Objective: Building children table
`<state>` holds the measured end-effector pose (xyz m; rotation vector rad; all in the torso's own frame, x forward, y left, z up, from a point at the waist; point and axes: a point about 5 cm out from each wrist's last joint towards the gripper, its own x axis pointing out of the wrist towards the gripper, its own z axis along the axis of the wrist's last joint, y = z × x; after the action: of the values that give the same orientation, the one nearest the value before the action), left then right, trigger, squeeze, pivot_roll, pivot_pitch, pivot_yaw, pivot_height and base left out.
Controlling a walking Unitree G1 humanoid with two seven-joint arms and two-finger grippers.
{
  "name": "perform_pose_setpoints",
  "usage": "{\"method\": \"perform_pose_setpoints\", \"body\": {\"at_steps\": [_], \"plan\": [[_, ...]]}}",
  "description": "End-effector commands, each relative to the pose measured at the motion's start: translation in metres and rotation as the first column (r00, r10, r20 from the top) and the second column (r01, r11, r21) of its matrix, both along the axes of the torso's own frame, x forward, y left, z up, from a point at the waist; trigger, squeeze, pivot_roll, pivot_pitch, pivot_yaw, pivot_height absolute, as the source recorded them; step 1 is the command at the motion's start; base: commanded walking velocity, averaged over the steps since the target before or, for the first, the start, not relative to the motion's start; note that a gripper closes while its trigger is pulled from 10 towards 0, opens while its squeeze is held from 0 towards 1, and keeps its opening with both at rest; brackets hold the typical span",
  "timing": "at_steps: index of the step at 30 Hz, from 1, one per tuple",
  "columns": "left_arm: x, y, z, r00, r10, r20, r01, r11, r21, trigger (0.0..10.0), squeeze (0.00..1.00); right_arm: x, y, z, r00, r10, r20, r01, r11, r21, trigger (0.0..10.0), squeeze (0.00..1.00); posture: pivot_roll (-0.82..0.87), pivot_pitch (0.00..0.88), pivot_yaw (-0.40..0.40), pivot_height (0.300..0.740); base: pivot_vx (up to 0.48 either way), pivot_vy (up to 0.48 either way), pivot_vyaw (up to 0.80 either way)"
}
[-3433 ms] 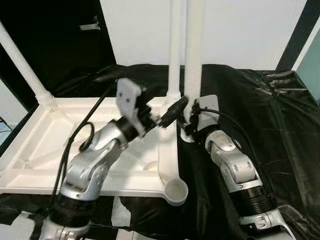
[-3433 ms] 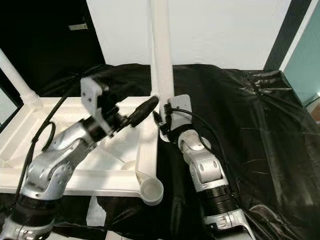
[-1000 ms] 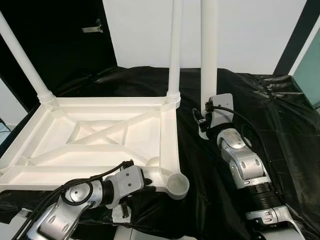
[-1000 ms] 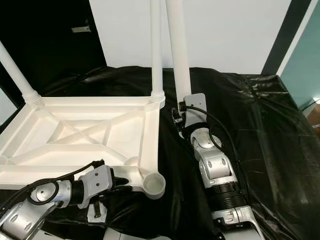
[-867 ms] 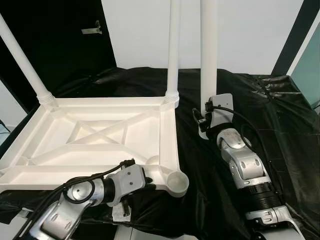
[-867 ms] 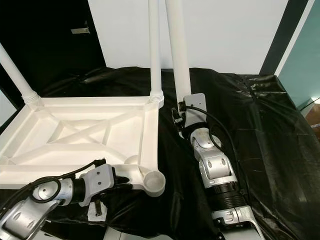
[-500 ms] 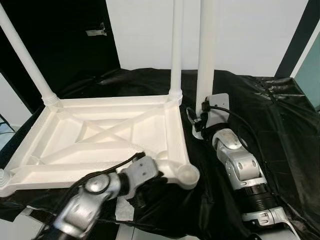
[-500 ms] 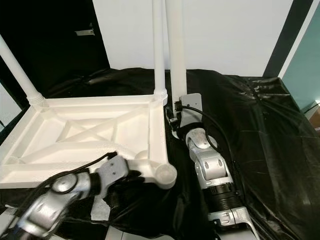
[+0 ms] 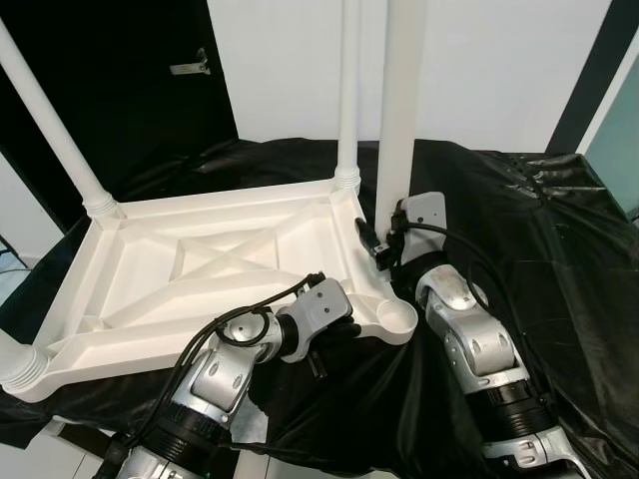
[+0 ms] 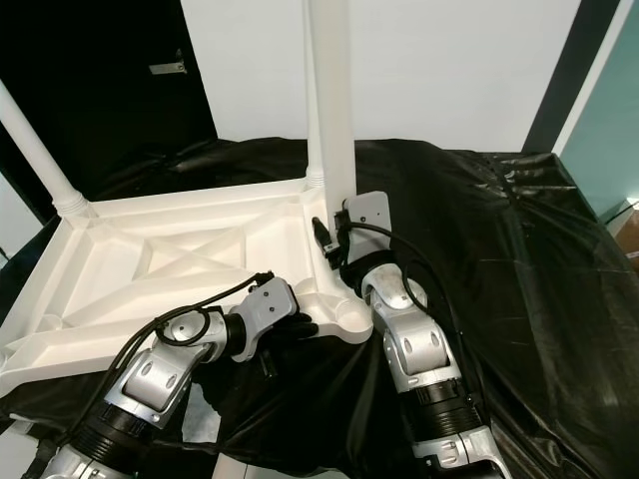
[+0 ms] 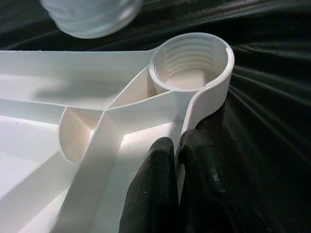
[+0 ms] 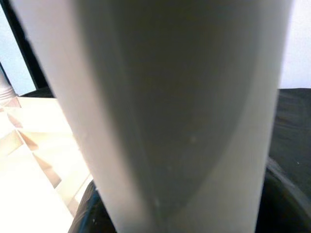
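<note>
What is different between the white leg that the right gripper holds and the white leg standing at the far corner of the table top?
The held leg is not attached: it hangs above the table top, gripped by the right gripper. The far-corner leg is seated in its corner socket with nothing holding it. The held leg also looks thicker, being nearer the camera. Both are plain white, round and nearly upright.

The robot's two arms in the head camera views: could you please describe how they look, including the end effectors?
Both the left arm and the right arm are jointed silver-grey metal segments with black ribbed collars near the base. Loose black cables run along each. A pale grey plate sits at each wrist. The left end effector has textured black fingers.
</note>
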<state>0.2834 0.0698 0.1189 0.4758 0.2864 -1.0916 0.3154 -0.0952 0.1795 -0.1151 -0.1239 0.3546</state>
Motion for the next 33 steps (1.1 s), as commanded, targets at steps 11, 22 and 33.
{"method": "perform_pose_setpoints", "body": {"at_steps": [11, 22, 33], "plan": [[0.054, 0.031, 0.001, 0.809, 0.498, 0.312, -0.54, 0.839, 0.061, 10.0, 0.0, -0.003, 0.002, 0.003, 0.999, -0.002, 0.033, 0.001, 1.0, 0.015, 10.0, 0.0, -0.05, 0.0, 0.029, 0.74, 0.0, 0.0, 0.0], [0.032, 0.016, -0.01, 0.951, 0.26, 0.169, -0.278, 0.956, 0.093, 10.0, 0.0, -0.006, -0.013, -0.008, 0.997, -0.079, -0.019, 0.08, 0.996, 0.027, 10.0, 0.0, -0.06, 0.0, 0.032, 0.74, 0.0, 0.0, 0.0], [0.011, 0.008, -0.006, 0.993, 0.101, 0.062, -0.101, 0.995, 0.006, 10.0, 0.39, -0.002, -0.018, -0.025, 0.99, -0.103, -0.098, 0.108, 0.993, 0.046, 10.0, 0.0, -0.05, 0.0, 0.022, 0.74, 0.0, 0.0, 0.0]]}}
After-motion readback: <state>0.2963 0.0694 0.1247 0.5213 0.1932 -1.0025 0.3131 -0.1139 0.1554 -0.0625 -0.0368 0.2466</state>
